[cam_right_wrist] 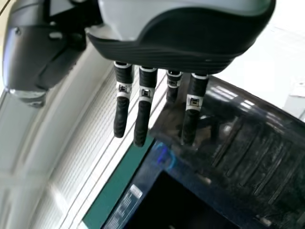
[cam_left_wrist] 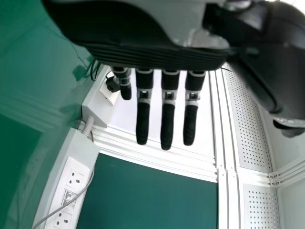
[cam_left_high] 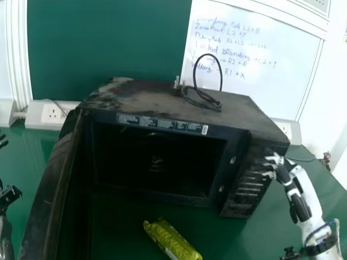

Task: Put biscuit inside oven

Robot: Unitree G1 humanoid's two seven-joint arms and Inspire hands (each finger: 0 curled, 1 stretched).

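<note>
Whereas the head view shows the biscuit (cam_left_high: 172,241) outside the oven (cam_left_high: 238,111), wrist views record left hand (cam_left_high: 8,196) and right hand (cam_left_high: 293,190) straight-fingered.

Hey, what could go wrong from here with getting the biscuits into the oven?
The right hand, beside the black oven's control panel, might bump it when moving.

The black open door stands between the left hand and the shiny yellow-green biscuit packet, so a left-handed reach could knock it.
</note>
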